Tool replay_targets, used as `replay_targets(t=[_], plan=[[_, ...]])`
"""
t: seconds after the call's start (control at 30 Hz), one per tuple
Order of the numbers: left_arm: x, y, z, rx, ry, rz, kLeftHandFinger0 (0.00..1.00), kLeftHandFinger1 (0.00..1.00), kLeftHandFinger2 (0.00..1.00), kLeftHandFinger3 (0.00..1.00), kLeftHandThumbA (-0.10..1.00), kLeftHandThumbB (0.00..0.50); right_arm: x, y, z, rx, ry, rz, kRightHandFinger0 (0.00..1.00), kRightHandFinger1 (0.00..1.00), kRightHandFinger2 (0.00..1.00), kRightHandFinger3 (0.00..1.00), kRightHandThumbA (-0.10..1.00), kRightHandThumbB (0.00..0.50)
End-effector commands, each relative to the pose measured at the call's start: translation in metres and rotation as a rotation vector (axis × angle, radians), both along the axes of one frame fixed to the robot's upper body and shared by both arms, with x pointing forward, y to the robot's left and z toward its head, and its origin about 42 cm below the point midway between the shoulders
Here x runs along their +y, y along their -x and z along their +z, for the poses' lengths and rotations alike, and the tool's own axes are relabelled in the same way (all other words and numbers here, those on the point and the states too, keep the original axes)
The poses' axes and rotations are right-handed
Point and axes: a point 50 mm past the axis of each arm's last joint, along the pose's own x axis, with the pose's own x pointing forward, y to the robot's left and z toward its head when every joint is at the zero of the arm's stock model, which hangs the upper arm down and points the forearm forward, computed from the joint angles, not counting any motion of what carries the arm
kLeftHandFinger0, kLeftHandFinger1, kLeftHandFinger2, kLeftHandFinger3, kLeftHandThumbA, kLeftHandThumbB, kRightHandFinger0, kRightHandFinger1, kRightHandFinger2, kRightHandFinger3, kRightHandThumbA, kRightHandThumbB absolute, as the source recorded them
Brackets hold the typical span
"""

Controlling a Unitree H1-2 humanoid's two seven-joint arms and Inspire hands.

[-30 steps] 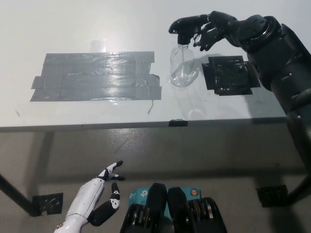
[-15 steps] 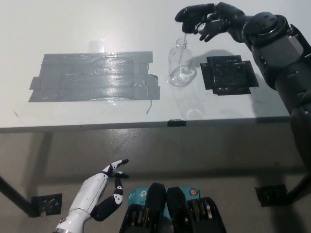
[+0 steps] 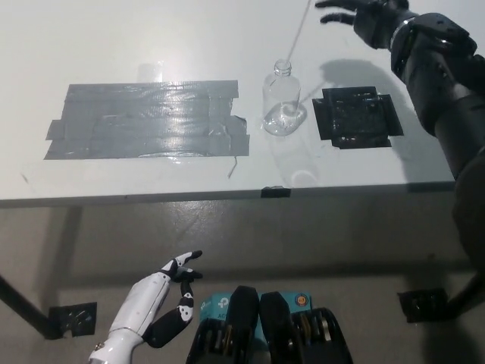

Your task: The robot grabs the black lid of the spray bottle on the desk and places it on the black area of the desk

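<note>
We are seeing a broad patch of grey tape [image 3: 148,120] lying flat at nine o'clock on the white tabletop, its strips overlapping and catching glare. A loose end of tape [image 3: 235,167] is curling off its lower right corner. Below the table edge, a dark floor bracket [image 3: 74,315] is sitting at seven o'clock and another bracket [image 3: 423,305] at five o'clock.

It looked like a robotics lab: a plain white desk [image 3: 151,45] marked with taped patches [image 3: 148,120] over a bare grey floor [image 3: 303,235].
</note>
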Motion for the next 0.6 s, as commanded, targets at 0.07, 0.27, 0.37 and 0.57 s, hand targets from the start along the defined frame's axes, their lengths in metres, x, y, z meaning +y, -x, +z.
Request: replay_targets(t=[0.07,0.27,0.37,0.57], plan=[[0.002,0.008,0.003,-0.022,0.009,-0.004,0.76,0.67,0.67,0.87,-0.02,0.155,-0.006,-0.004,0.069,-0.095,-0.214,-0.059,0.29,0.38,0.53,0.54,-0.1,0.317],[0.005,0.011,0.0,-0.018,0.011,0.003,0.78,0.66,0.67,0.87,-0.03,0.154,-0.027,-0.004,0.049,-0.066,-0.233,-0.102,0.29,0.37,0.52,0.53,-0.1,0.311],[0.007,0.012,-0.001,-0.013,0.013,0.004,0.75,0.66,0.67,0.87,-0.03,0.154,-0.037,-0.004,0.037,-0.046,-0.243,-0.128,0.25,0.36,0.5,0.5,-0.1,0.335],[0.01,0.013,0.0,-0.012,0.016,0.009,0.71,0.63,0.65,0.85,-0.03,0.158,-0.051,-0.001,0.009,0.0,-0.235,-0.166,0.23,0.33,0.46,0.46,-0.1,0.36]])
